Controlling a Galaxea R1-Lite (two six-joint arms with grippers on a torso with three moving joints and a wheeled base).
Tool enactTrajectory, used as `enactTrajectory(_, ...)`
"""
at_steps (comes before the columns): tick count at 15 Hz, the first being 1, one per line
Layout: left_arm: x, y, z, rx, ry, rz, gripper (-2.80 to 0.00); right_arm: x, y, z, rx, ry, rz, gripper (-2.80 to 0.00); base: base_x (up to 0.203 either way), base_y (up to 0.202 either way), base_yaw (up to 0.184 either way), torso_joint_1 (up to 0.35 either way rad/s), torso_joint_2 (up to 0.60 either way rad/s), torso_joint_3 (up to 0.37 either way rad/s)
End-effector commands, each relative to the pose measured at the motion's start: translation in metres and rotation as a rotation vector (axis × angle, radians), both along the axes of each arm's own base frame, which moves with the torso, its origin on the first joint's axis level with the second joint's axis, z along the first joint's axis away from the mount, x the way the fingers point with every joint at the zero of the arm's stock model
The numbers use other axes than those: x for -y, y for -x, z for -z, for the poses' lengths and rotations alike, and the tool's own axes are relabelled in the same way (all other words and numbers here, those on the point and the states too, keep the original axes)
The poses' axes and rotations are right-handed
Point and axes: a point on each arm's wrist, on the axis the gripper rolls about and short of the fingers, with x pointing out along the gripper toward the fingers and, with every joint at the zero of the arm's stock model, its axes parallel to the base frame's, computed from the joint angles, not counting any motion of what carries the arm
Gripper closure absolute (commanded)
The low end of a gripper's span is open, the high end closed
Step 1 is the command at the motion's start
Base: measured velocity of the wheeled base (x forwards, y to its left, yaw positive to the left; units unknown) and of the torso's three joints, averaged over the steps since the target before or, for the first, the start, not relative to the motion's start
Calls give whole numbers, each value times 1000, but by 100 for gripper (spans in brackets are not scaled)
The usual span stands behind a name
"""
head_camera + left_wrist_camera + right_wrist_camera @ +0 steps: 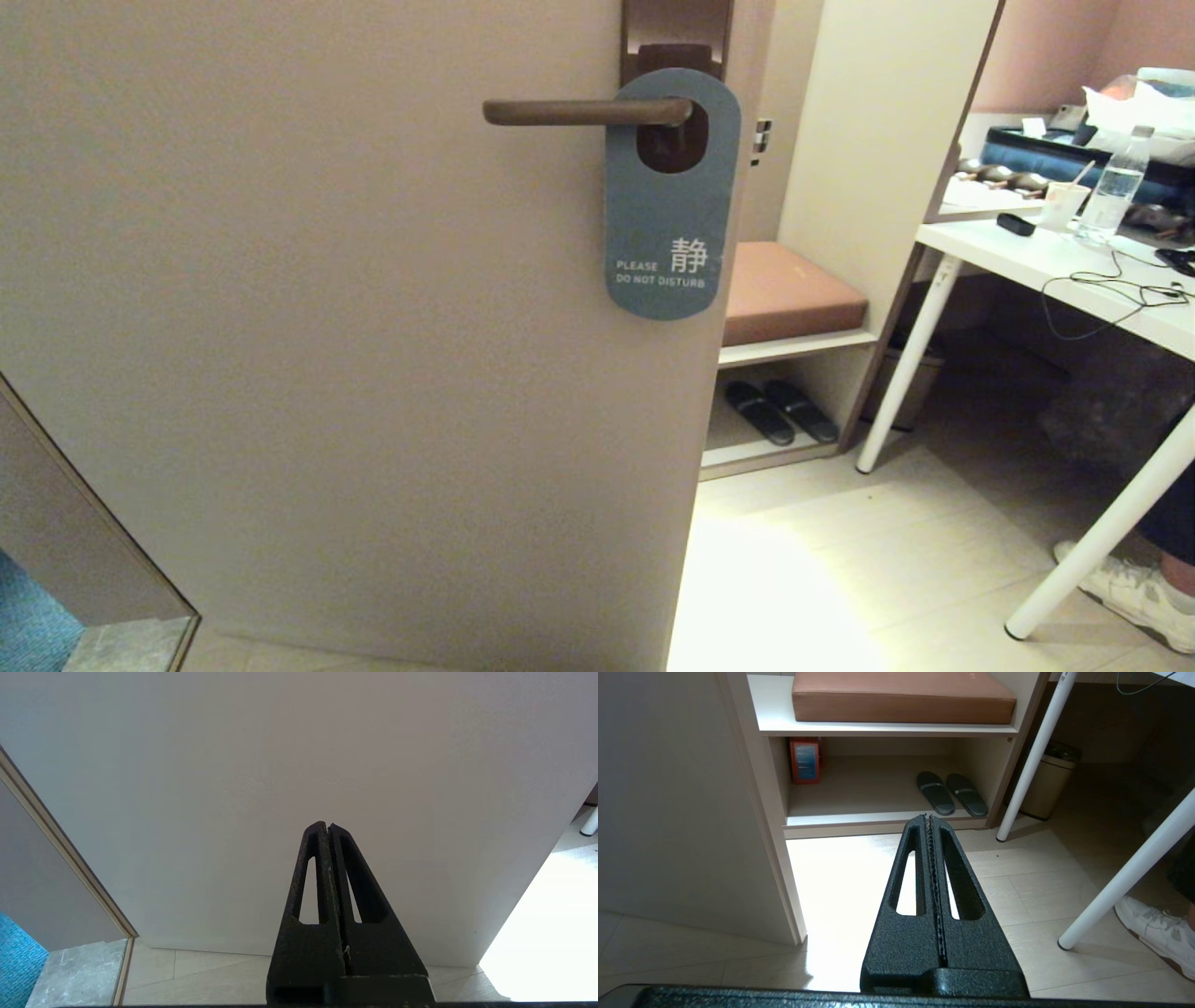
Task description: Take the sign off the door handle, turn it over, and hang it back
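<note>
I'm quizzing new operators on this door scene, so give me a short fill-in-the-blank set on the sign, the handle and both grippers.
1. The sign hangs on the door handle with its ____ DISTURB face showing.
2. The face of the sign that shows is slate-____ in colour.
3. The left gripper faces the door with its fingers ____.
4. Beyond the shut right gripper, a pair of dark ____ lies on the low shelf.

Missing words: DO NOT; blue; shut; slippers

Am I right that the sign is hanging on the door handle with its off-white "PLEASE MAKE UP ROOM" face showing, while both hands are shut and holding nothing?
Not quite: the head view shows the sign on the door handle with its slate-blue "DO NOT DISTURB" face outward. The rest holds: the left hand and right hand are shut and holding nothing.
</note>
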Motion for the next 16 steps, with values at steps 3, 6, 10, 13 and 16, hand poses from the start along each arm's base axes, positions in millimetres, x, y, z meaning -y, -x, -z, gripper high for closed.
enactTrajectory(3, 0, 0, 0, -2, 0, -1, 0, 0, 0, 0, 0, 1, -1, 0, 0, 0, 0, 0, 0, 0)
enactTrajectory(6, 0, 0, 0, -2, 0, -1, 0, 0, 0, 0, 0, 1, -1, 0, 0, 0, 0, 0, 0, 0)
enactTrajectory(10, 0, 0, 0, -2, 0, -1, 0, 0, 0, 0, 0, 1, -1, 0, 0, 0, 0, 0, 0, 0)
enactTrajectory(13, 0, 0, 0, -1, 0, -1, 0, 0, 0, 0, 0, 2, -1, 0, 0, 0, 0, 0, 0, 0)
enactTrajectory(16, 0, 0, 0, -2, 0, -1, 0, 0, 0, 0, 0, 4, -1, 0, 0, 0, 0, 0, 0, 0)
